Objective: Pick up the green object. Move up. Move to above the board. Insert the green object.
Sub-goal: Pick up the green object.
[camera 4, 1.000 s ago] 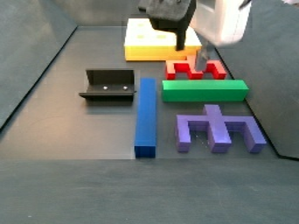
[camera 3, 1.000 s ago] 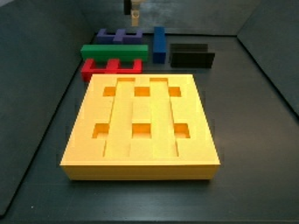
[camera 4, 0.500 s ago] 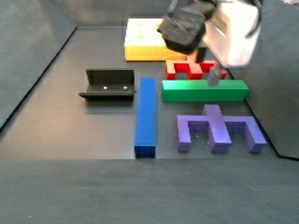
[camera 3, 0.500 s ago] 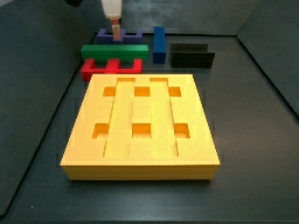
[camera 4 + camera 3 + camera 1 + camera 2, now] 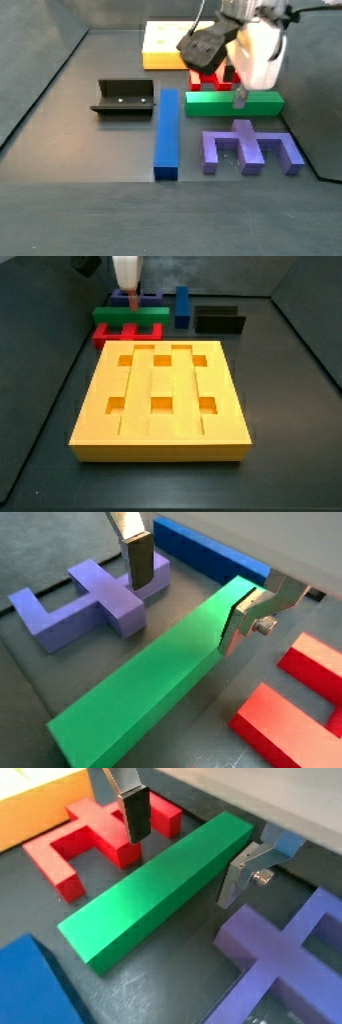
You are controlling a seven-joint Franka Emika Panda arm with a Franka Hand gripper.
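The green object (image 5: pixel 160 662) is a long bright green bar lying flat on the dark floor, between the red notched block (image 5: pixel 94 840) and the purple block (image 5: pixel 87 602). It shows in both side views (image 5: pixel 127 314) (image 5: pixel 234 102). My gripper (image 5: pixel 191 597) is open and low over the bar, one finger on each long side near the middle; it also shows in a wrist view (image 5: pixel 187 853) and both side views (image 5: pixel 130 296) (image 5: pixel 238 93). The jaws straddle the bar with gaps showing. The yellow-orange board (image 5: pixel 163 396) lies apart, with empty square holes.
A long blue bar (image 5: pixel 166 130) lies beside the green bar's end. The dark fixture (image 5: pixel 124 97) stands beside the blue bar. The red block (image 5: pixel 221 80) sits between the green bar and the board (image 5: pixel 167 45). Grey walls enclose the floor.
My gripper has moved over from beside the red block and come down, so its open fingers now straddle the green bar. The pieces have not moved.
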